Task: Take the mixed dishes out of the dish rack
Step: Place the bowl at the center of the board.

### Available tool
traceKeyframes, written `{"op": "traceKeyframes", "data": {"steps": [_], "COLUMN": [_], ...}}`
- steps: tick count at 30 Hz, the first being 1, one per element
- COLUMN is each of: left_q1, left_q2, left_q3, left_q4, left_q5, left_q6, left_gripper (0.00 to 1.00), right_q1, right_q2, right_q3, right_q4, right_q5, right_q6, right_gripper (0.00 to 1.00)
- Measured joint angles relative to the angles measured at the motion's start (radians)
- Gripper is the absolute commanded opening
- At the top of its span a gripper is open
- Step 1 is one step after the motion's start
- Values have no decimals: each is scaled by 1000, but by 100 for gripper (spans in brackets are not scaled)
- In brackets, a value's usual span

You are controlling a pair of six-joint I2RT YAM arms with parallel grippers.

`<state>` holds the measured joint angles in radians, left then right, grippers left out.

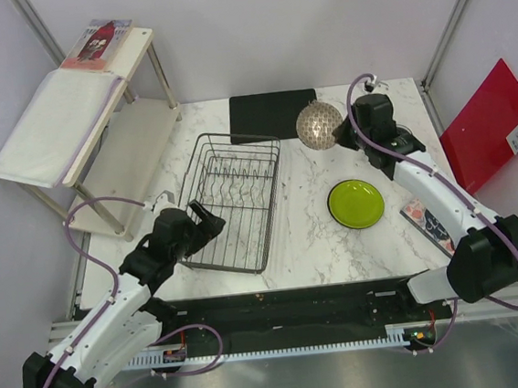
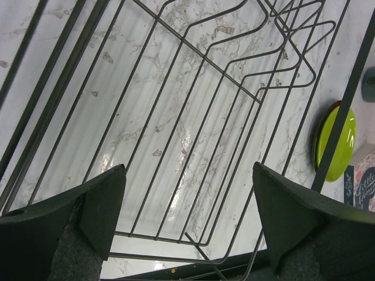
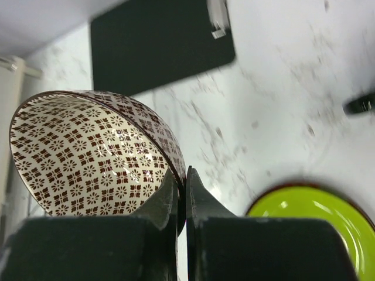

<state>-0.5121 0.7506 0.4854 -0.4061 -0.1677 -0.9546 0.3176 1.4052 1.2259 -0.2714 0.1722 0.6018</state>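
The right gripper (image 3: 181, 182) is clamped on the thin rim of a bowl (image 3: 88, 153), which hangs tilted on its side above the table (image 1: 319, 243), just beside the black mat (image 1: 272, 115) and well clear of the dish rack (image 1: 272, 202). With so narrow a pinch, the bowl could swivel or slip. If set down at this tilt, it may land on its edge and roll toward the green plate (image 1: 355, 203). It is glossy, with small brown flower tiles on white. The left gripper (image 2: 188, 170) hangs spread wide over the rack wires, holding nothing.
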Motion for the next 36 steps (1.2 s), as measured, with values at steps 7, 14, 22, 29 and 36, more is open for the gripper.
{"op": "traceKeyframes", "data": {"steps": [7,14,22,29,36], "left_q1": [0,0,0,0,0], "left_q2": [13,11,15,39,42], "left_q3": [0,-5,-27,-40,-45], "left_q4": [21,29,43,48,55], "left_q5": [49,74,93,101,101], "left_q6": [0,0,-1,-2,-2], "left_gripper": [95,95,95,95,95], "right_q1": [-69,-81,-109,-132,-204], "right_q2": [-37,-67,-71,-108,-184], "right_q3": [-102,-176,-344,-418,-454], "right_q4": [-150,-177,-173,-181,-189], "right_q5": [-108,-173,-202,-201,-200], "right_q6": [64,108,136,135,116], "right_gripper": [0,0,0,0,0]}}
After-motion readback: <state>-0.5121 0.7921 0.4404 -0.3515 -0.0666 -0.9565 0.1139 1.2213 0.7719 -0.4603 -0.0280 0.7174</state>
